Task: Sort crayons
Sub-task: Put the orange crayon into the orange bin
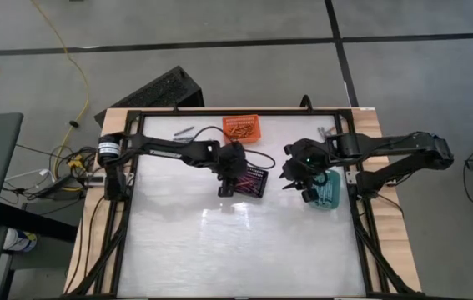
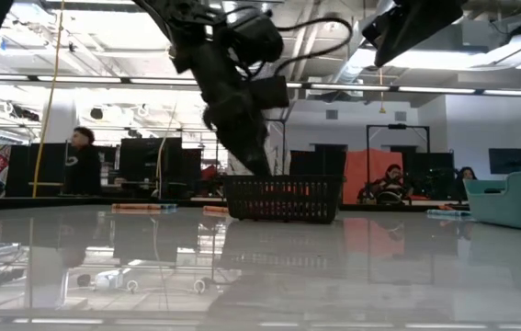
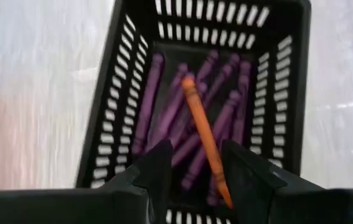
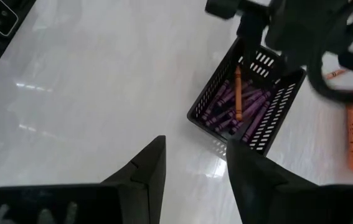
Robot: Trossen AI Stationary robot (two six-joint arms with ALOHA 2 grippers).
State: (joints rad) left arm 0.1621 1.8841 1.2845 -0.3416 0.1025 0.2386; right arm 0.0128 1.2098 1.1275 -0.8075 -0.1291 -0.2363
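Observation:
A black basket [image 3: 104, 134] stands on the white table at mid-far [image 1: 253, 182]. It holds several purple crayons [image 3: 226, 118]. One orange crayon [image 3: 200, 127] lies slanted on top of them, also seen in the right wrist view [image 4: 238, 93]. My left gripper [image 3: 196, 155] hangs open, slanting down over the basket's left end [image 1: 228, 185]. Its fingers stand on either side of the orange crayon's nearer end. My right gripper [image 4: 195, 146] waits open and holds nothing, higher up to the right [image 1: 296, 182].
An orange basket [image 1: 242, 128] with orange crayons stands at the far edge. A teal basket [image 1: 328, 193] stands right of the black one, under my right arm. A black frame [image 1: 126, 208] rims the table. The near half of the table [image 1: 236, 250] is free.

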